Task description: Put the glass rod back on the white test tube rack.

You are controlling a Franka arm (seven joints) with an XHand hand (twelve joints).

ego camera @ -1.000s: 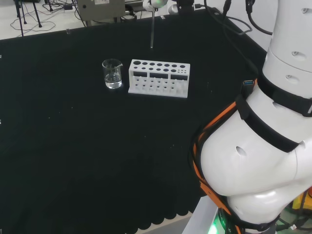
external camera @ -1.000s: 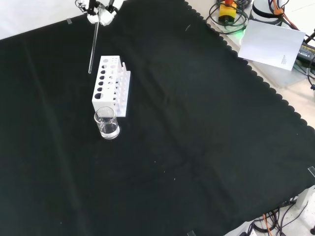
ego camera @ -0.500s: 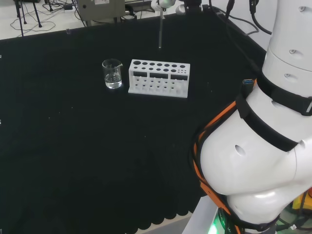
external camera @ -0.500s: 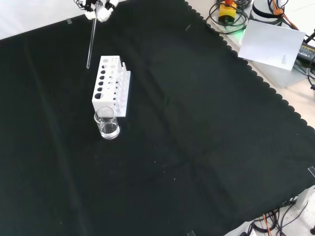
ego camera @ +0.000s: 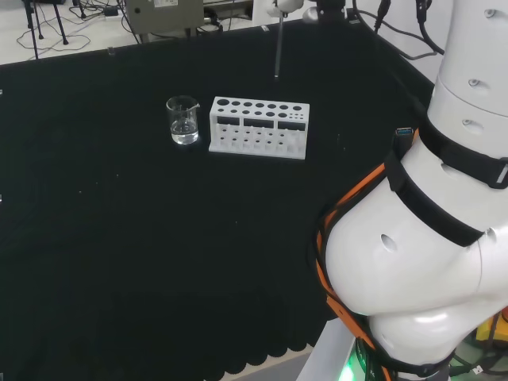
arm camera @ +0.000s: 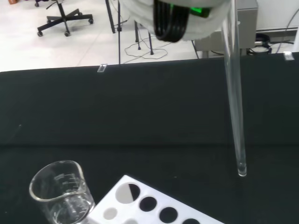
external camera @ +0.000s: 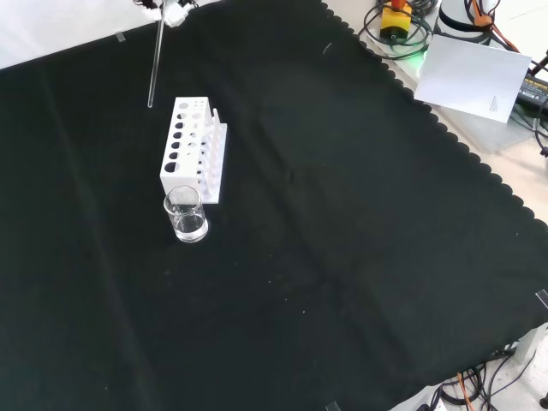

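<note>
Since the earlier frame your hand (external camera: 171,10) has carried the rod (ego camera: 278,49) rightward in the head view, pinching its top so it hangs upright above and beyond the rack (ego camera: 259,127), beaker (ego camera: 182,120) alongside: still transport, next line up over a hole and lower.

beaker (ego camera: 182,121) just left of rack (ego camera: 259,127), head view

place: lab | signs: beaker (ego camera: 182,121), test tube rack (ego camera: 258,127), black-clothed bench (ego camera: 119,238), robot arm (ego camera: 429,238)
</note>
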